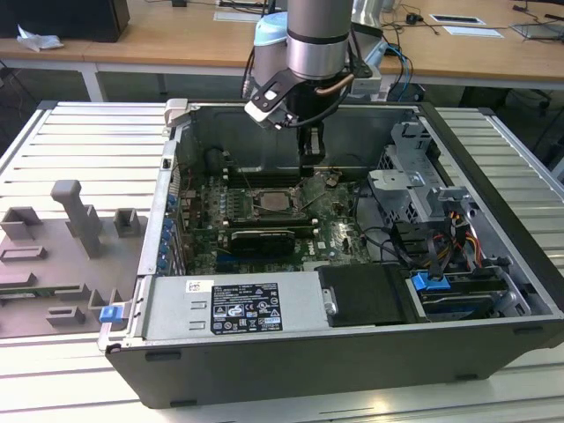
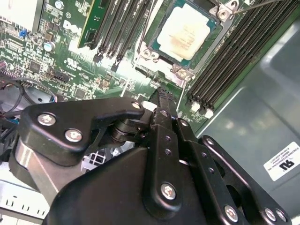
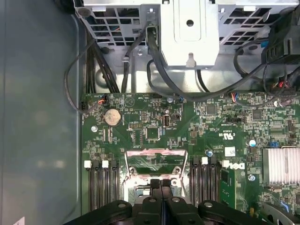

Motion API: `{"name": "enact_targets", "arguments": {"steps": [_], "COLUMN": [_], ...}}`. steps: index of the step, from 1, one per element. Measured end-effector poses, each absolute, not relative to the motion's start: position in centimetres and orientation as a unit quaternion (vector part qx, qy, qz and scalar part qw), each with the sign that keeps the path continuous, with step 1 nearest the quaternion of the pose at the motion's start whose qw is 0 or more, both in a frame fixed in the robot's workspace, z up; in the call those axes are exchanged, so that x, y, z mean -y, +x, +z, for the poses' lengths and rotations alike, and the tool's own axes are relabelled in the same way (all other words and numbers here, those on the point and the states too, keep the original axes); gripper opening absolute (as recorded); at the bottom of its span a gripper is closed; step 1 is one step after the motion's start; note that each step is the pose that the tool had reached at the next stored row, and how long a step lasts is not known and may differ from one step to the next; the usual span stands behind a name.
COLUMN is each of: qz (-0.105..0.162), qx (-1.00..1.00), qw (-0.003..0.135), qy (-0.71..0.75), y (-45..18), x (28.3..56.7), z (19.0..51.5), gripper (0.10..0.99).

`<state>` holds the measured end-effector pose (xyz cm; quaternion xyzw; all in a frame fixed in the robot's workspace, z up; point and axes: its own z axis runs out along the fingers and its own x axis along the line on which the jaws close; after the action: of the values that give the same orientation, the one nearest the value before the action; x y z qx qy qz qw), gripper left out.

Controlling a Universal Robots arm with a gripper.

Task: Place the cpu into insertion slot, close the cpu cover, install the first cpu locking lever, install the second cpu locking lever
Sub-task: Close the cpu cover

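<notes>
1. Slats of ribbed pale metal make up the worktop. On it stands an open, dark-walled computer case. At the exterior view's left, grey moulded fixtures and a small blue clip lie beside the case.
2. Nearest inside the case is a boxy silver power supply with a printed label. Beyond it, a long black graphics card lies across the green motherboard.
3. Past the card sits the insertion slot, a square socket with a silvery rim. The cpu lies flat in it with its pale, faintly stained metal top showing. Rows of narrow black memory slots flank the socket.
4. The end effector is matte black with bright screw heads. It hangs just beside the socket's edge, its fingers pressed together with nothing seen between them.
5. In the first wrist view, the cpu cover shows just beyond the end effector as a thin silvery frame with a square cut-out. Whether it lies flat or tilted I cannot tell.
6. Farther off, black cables loop past the board's edge in front of a perforated grey drive cage.
7. Behind the case, in the exterior view, stand wooden desks.
</notes>
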<state>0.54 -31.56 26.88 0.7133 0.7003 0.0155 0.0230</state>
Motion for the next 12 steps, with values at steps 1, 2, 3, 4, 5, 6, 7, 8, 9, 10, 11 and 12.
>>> {"name": "enact_targets", "arguments": {"steps": [1,2,3,4,5,6,7,8,9,10,11,12], "qz": [0.016,0.016,0.016,0.016,0.016,0.016,0.016,0.016,0.016,0.016,0.016,0.016], "qx": [-0.7,-0.7,-0.7,-0.7,-0.7,-0.7,-0.7,-0.7,-0.7,-0.7,-0.7,-0.7], "qw": [0.023,0.023,0.023,0.023,0.023,0.023,0.023,0.023,0.023,0.023,0.023,0.023], "qy": [0.713,0.713,0.713,0.713,0.713,0.713,0.713,0.713,0.713,0.713,0.713,0.713], "y": [0.6,0.6,0.6,0.7,0.8,1.0,1.1,1.3,1.5,1.7,1.8,1.9], "x": [31.6,31.6,31.6,31.6,31.6,31.6,31.6,31.6,31.6,31.6,31.6,31.6], "z": [27.2,27.4,27.6,27.7,27.7,27.8,27.8,27.8,27.8,27.8,27.8,27.8], "gripper": [0.106,0.106,0.106,0.106,0.106,0.106,0.106,0.106,0.106,0.106,0.106,0.106]}}
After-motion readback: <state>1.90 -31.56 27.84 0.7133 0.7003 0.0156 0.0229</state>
